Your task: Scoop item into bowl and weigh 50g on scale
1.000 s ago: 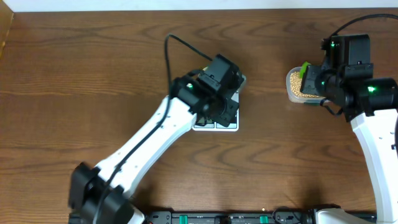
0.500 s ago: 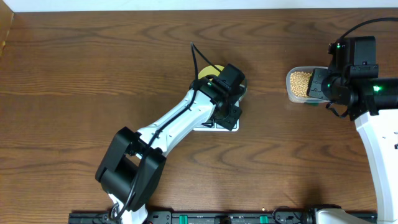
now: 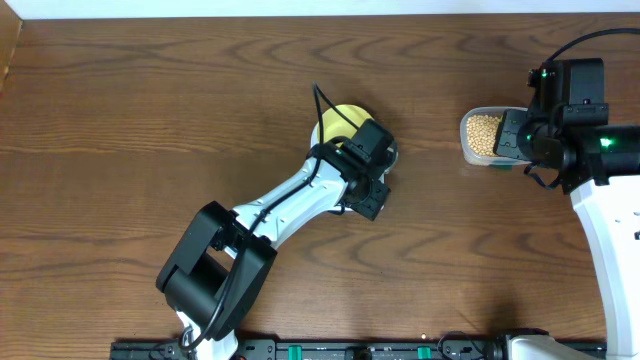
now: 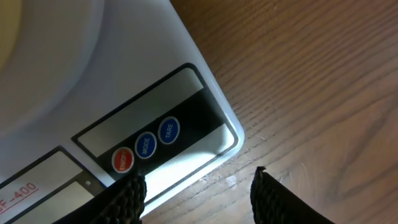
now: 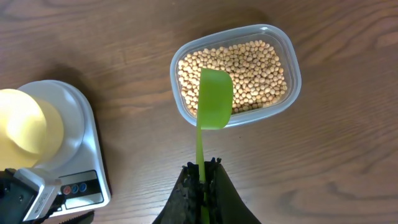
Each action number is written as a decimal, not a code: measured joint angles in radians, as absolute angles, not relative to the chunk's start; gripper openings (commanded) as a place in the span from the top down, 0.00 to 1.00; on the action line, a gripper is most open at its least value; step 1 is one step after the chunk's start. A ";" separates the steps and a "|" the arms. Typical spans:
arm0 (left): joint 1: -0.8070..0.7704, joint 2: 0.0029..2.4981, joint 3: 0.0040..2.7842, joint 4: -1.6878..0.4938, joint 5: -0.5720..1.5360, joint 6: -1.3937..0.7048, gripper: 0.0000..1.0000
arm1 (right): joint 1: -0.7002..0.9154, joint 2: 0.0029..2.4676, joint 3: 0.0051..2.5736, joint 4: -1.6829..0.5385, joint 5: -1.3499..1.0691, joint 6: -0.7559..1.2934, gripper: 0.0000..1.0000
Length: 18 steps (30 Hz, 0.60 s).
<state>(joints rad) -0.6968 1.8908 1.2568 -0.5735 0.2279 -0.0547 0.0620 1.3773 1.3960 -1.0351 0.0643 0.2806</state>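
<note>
The pale yellow bowl (image 3: pixel 338 124) (image 5: pixel 23 128) stands on the white scale (image 5: pixel 78 140) (image 4: pixel 74 74). In the overhead view my left arm covers most of the scale. My left gripper (image 4: pixel 199 194) (image 3: pixel 366 196) hangs open over the scale's button corner, nothing between its fingers (image 4: pixel 127 200). The beans (image 5: pixel 249 65) (image 3: pixel 484 128) fill a clear tub (image 5: pixel 289 93) at the right. My right gripper (image 5: pixel 204 171) (image 3: pixel 510 138) is shut on the handle of a green scoop (image 5: pixel 215 99), whose cup hovers over the tub's near left part.
Red and blue buttons (image 4: pixel 145 146) line the scale's near edge beside the grey display. Bare wooden table (image 3: pixel 150 110) lies left of the scale and between the scale and the tub. A black rail (image 3: pixel 350 350) runs along the front edge.
My left arm came down beside the bowl, which now shows, and its jaws have widened. My right gripper shifted slightly over the tub, still gripping the scoop.
</note>
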 measured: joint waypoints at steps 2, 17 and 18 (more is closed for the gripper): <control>-0.697 1.891 1.251 -0.572 0.225 -0.055 0.43 | 0.062 1.377 1.396 -1.035 0.064 0.281 0.99; -0.697 1.891 1.205 -0.513 0.177 -0.055 0.38 | 0.062 1.377 1.396 -1.036 0.064 0.281 0.99; -0.697 1.891 1.205 -0.511 0.177 -0.055 0.38 | 0.062 1.377 1.396 -1.036 0.064 0.281 0.99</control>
<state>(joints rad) -0.6968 1.8908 1.2045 -0.5114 0.1768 -0.0547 0.0620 1.3773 1.3960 -1.0359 0.0643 0.2806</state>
